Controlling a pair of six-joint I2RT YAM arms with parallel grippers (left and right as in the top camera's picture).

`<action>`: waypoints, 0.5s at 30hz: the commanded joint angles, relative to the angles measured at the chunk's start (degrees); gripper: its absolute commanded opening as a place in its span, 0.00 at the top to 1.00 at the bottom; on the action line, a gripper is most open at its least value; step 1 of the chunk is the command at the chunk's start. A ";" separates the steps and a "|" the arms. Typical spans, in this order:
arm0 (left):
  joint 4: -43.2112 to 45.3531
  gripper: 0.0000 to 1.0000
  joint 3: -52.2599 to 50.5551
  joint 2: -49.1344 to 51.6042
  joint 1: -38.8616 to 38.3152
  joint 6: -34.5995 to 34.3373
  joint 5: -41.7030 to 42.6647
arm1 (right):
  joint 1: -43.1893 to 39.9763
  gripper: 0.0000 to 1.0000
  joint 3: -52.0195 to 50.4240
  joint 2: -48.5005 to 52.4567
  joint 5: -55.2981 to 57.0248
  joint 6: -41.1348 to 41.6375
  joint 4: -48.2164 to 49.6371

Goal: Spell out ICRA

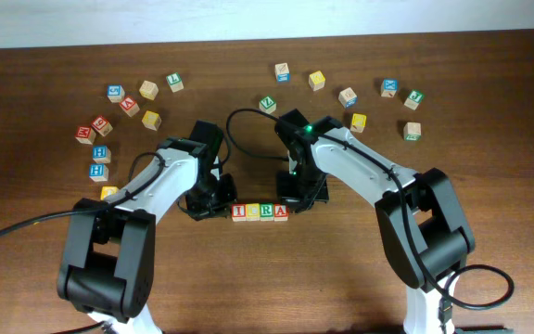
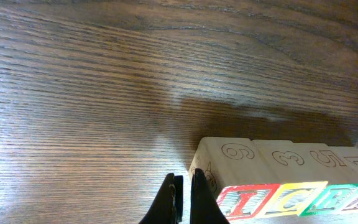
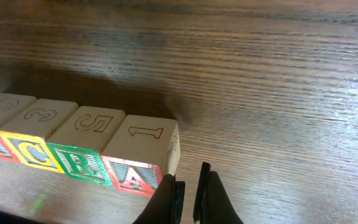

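At mid tabletop (image 1: 267,278), four blocks (image 1: 260,211) sit touching in a row reading I, C, R, A; the left arm (image 1: 156,181) and right arm (image 1: 360,162) flank its ends, each with jaws pressed together, pinching nothing

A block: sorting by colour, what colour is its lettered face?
Red on the A block; right wrist view shows it best.
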 commanded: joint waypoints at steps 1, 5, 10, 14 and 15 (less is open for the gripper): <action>-0.02 1.00 -0.59 0.72 -0.17 -0.72 0.90 | 0.37 0.96 -0.50 0.00 -2.45 0.63 0.52; 0.00 1.00 -0.59 0.72 -0.17 -0.72 0.90 | 0.37 0.96 -0.50 0.00 -2.43 0.63 0.46; 1.42 1.00 -0.59 0.72 -0.17 -0.66 0.87 | 0.37 0.96 -0.50 0.00 -2.62 2.36 -1.51; 0.83 1.00 -0.59 0.72 -0.17 -0.68 0.87 | 0.31 0.96 -0.50 0.00 -1.55 2.34 0.50; 0.57 1.00 -0.59 0.72 -0.17 -0.68 0.87 | 0.31 0.96 -0.50 0.00 -1.53 2.32 1.33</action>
